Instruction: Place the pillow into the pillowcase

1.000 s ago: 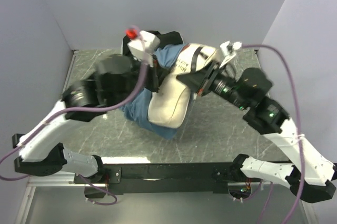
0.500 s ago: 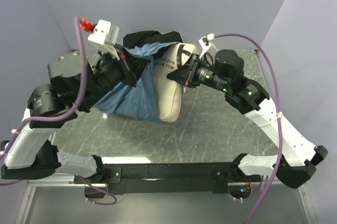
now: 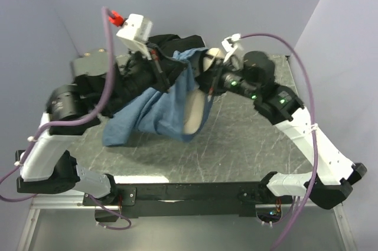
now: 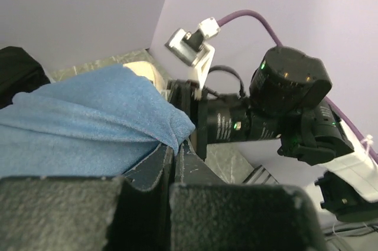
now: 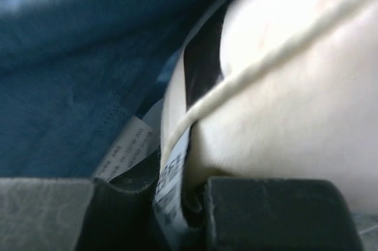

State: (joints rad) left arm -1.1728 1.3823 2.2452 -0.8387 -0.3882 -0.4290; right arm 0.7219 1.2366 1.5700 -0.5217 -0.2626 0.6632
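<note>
The slate-blue pillowcase (image 3: 150, 112) hangs lifted over the table's middle and covers most of the cream pillow (image 3: 195, 112), whose edge shows at its right side and at the top by the right arm. My left gripper (image 3: 168, 77) is shut on the pillowcase's upper edge (image 4: 130, 115). My right gripper (image 3: 207, 82) is shut on the pillow's seam edge (image 5: 277, 85), with its white tag (image 5: 121, 153) between the fingers and the pillowcase (image 5: 77, 74) just left of it. The two grippers are close together.
A black cloth (image 3: 171, 43) lies bunched at the back of the grey marbled table (image 3: 248, 144). Purple walls close in on the left, back and right. The black front rail (image 3: 189, 192) runs along the near edge.
My left gripper has moved up, pulling the pillowcase further over the pillow, so less cream shows. My right gripper has stayed on the pillow, shifting slightly left.
</note>
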